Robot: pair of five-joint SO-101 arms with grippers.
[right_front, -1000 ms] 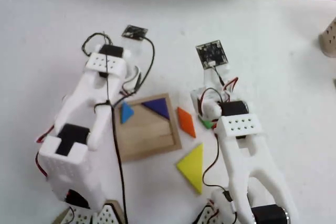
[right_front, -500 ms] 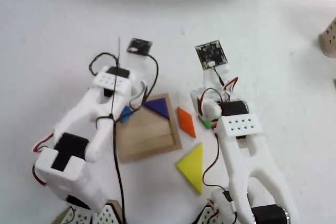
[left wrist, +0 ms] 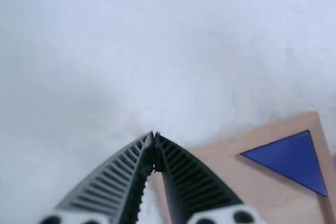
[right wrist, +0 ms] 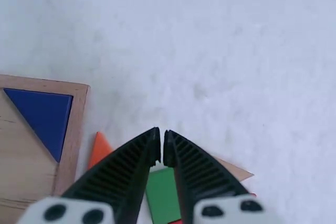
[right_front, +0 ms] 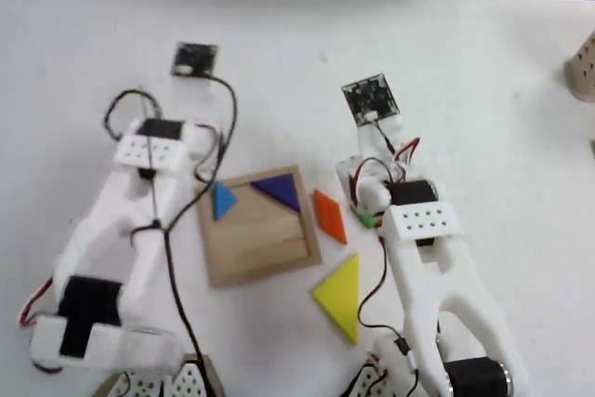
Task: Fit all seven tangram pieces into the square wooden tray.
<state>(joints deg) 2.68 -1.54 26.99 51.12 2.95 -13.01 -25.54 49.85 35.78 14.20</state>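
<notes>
The square wooden tray (right_front: 265, 262) lies between the two arms. A dark blue triangle (right_front: 279, 191) fills its far corner, and a light blue triangle (right_front: 223, 200) lies at its left edge. An orange parallelogram (right_front: 329, 216) and a yellow triangle (right_front: 342, 295) rest on the table right of the tray. My left gripper (left wrist: 154, 141) is shut and empty, just off the tray's corner (left wrist: 231, 150), near the dark blue triangle (left wrist: 289, 158). My right gripper (right wrist: 161, 139) is shut and empty above a green piece (right wrist: 163, 195), beside the orange piece (right wrist: 97, 148) and the tray rim (right wrist: 79, 124).
The left arm (right_front: 139, 192) stands left of the tray and the right arm (right_front: 423, 230) right of it, with loose cables over both. A tan sliver (right wrist: 236, 172) lies beside the green piece. White table stretches beyond the arms.
The left arm has swung left, away from the tray's left edge, uncovering the light blue triangle. The right arm has kept still.
</notes>
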